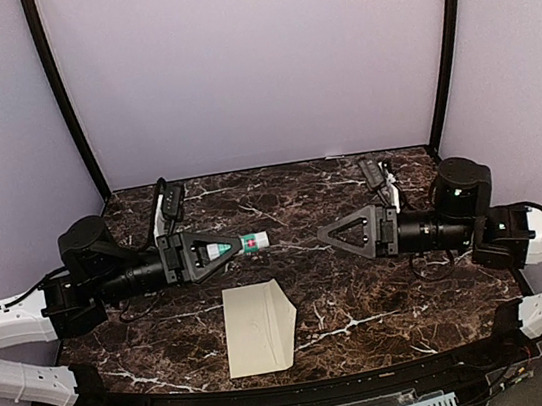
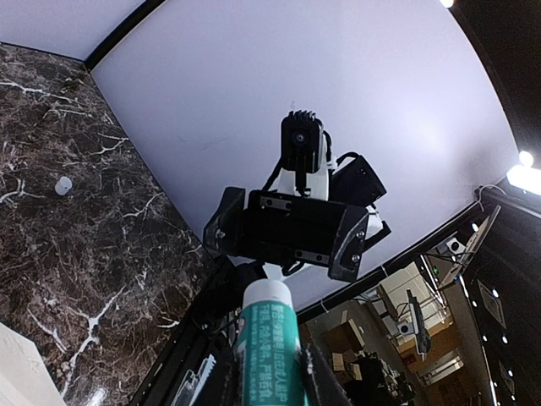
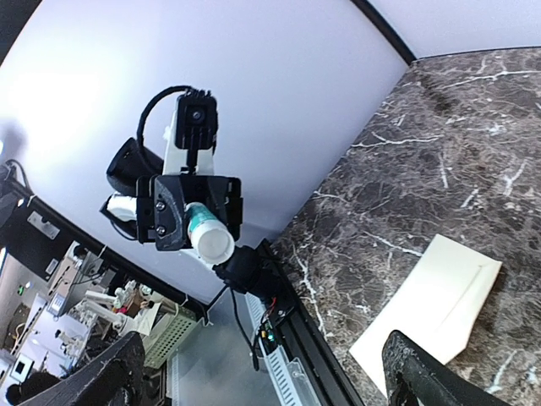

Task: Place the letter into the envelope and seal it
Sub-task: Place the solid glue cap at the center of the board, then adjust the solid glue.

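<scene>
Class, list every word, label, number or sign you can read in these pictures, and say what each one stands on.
Glue stick held in the left gripper: white print on its teal label, too blurred to read.
Envelope: no writing that can be made out.
Nothing else in any view carries text that can be read.

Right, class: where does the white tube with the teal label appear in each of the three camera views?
Top external: the tube lies left of centre, held in the left gripper, pointing toward the middle.
Left wrist: the tube rises at bottom centre of the picture.
Right wrist: the tube is upper left, cap toward the camera.
Shared landmark: the dark marble table.
</scene>
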`<state>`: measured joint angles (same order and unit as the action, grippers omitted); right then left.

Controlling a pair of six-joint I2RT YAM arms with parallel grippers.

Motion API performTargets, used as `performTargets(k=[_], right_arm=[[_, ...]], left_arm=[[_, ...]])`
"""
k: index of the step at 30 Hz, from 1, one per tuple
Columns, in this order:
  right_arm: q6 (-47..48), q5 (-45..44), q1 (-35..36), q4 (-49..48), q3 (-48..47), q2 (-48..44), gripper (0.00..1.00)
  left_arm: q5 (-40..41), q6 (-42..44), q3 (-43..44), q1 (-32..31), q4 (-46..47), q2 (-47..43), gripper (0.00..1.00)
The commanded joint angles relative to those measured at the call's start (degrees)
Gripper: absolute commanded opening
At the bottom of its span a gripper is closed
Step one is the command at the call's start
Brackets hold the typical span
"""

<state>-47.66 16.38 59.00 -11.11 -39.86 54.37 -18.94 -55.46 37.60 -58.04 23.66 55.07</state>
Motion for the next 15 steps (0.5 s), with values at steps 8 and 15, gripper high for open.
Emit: performTargets(k=[8, 15], right_arm=[[0.71, -3.25, 9.3, -19.49, -5.72, 9.94, 0.95], [0.09, -3.31, 10.1, -21.37, -8.41, 14.08, 0.88]], left_arm=[[0.89, 0.87, 2.53, -2.16, 9.26, 1.26, 0.0], [0.15, 0.71, 2.81, -2.87, 10.8, 1.97, 0.0]])
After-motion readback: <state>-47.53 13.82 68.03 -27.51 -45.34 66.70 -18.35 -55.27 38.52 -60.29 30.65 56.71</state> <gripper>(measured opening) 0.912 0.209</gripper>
